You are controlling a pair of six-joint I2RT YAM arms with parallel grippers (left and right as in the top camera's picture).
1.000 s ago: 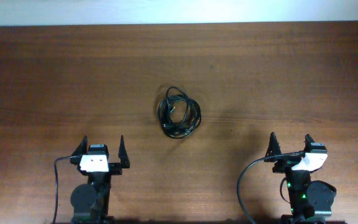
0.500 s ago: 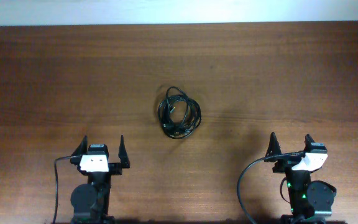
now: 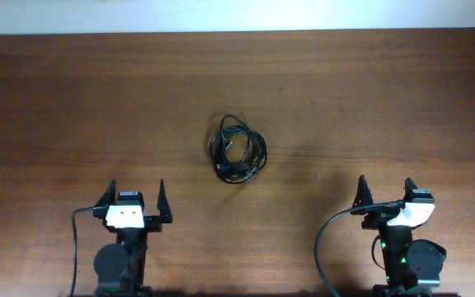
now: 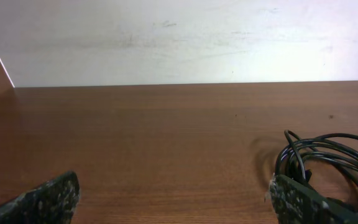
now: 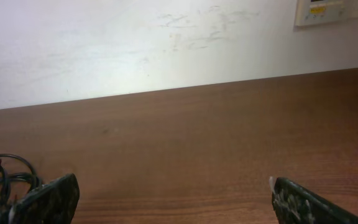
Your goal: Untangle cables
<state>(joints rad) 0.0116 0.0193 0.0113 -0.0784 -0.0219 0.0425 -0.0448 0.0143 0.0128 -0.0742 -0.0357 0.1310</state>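
Note:
A tangled bundle of black cables (image 3: 237, 149) lies coiled on the wooden table near its middle. It shows at the right of the left wrist view (image 4: 328, 158) and at the lower left edge of the right wrist view (image 5: 2, 177). My left gripper (image 3: 134, 198) is open and empty near the front edge, below and left of the bundle. My right gripper (image 3: 384, 190) is open and empty near the front edge, below and right of the bundle. Neither gripper touches the cables.
The brown wooden table (image 3: 369, 99) ends at a white wall along the far edge. A white wall panel (image 5: 325, 11) shows at the top right of the right wrist view. Each arm's own black cable trails off beside its base at the front.

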